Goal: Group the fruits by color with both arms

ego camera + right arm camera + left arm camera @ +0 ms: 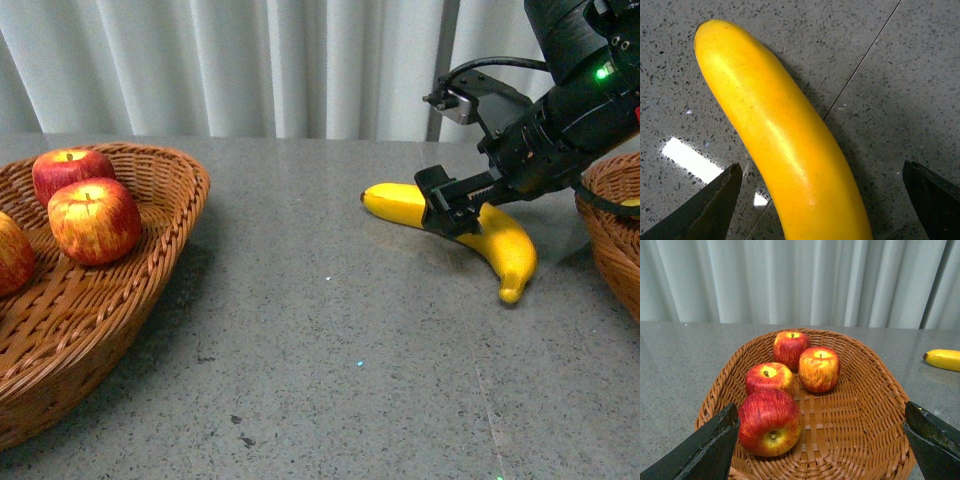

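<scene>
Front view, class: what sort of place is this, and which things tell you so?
Probably an indoor lab or test setup: a grey speckled table, a plain pleated curtain behind it, and a robot's right gripper over a banana, with wicker baskets for sorting.

Wicker baskets (150, 215) (610, 225), grey table (330, 350), curtain (250, 60).

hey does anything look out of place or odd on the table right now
Only the banana: it lies loose on the table between the baskets, with the right gripper open around it. The four apples sit in the left basket. No spill or damage.

Yellow banana (500, 240), red-yellow streaked apples (819, 369), brown basket (865, 440)
</scene>
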`<action>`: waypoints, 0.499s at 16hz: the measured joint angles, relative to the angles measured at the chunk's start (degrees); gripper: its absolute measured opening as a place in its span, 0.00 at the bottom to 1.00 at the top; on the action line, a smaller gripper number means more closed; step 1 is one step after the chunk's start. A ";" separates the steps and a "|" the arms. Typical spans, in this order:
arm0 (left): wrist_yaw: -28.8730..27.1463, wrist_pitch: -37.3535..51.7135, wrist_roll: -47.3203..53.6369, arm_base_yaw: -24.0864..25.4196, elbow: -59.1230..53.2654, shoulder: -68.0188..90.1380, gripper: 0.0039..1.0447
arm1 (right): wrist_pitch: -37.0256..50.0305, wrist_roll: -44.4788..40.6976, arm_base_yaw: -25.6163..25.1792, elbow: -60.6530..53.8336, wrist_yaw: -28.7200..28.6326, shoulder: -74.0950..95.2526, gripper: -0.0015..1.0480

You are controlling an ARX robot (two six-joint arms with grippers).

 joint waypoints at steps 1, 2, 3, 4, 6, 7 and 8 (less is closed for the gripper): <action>0.00 0.00 0.00 0.00 0.00 0.00 0.94 | -1.16 -0.33 0.39 1.18 0.48 2.10 0.94; 0.02 0.00 0.00 0.00 0.00 0.00 0.94 | -1.27 -0.50 0.39 1.31 0.79 2.10 0.93; 0.00 0.02 0.00 0.00 0.00 0.00 0.94 | -1.11 -0.74 0.55 1.31 0.76 2.10 0.83; 0.02 0.00 0.00 0.00 0.00 0.00 0.94 | -0.61 -0.92 0.87 1.22 0.81 2.10 0.71; 0.00 0.00 0.00 0.00 0.00 0.00 0.94 | 0.68 -0.72 1.09 1.03 -0.35 2.10 0.55; 0.00 0.02 0.00 0.00 0.00 0.00 0.94 | 1.27 -0.26 1.07 0.96 -1.33 2.10 0.48; 0.00 0.02 0.00 0.00 0.00 0.00 0.94 | 1.84 0.72 1.07 0.90 -2.56 1.97 0.42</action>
